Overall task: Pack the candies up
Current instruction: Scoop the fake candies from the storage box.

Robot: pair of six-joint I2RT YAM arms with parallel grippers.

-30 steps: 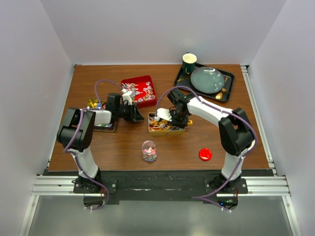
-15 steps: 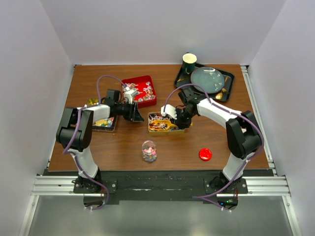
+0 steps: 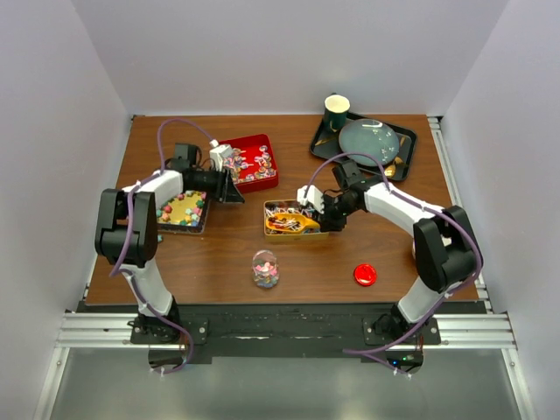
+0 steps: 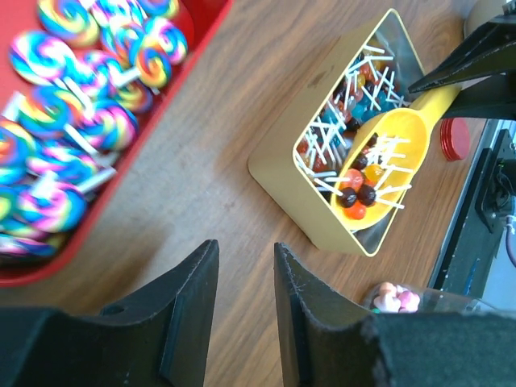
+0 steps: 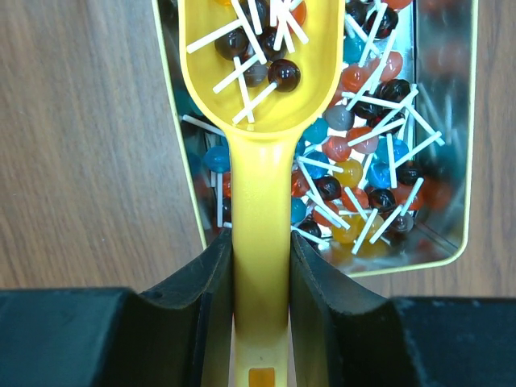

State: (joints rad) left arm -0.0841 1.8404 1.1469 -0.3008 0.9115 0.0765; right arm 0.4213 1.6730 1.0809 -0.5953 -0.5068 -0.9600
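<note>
Candies lie in several places on the brown surface; ball lollipops on white sticks fill the yellow tin near the middle; flat swirl lollipops crowd the red tray behind it and to the left; bright star-like pieces sit in a shallow tray at the left; a few pink sweets show inside the small clear jar, which stands in front of the tin.

The right gripper has its jaws pinching the handle of a yellow scoop; the scoop's bowl lies over the open tin and carries several dark ball lollipops, their sticks pointing every way.

The left gripper hangs over bare wood just beside the red tray's near edge; its jaws stand apart with nothing between them; the tin and scoop lie beyond it in the wrist view.

A red lid lies flat on the surface to the right of the jar, well apart from it; at the far right a black tray holds a green cup and a grey-green plate.
</note>
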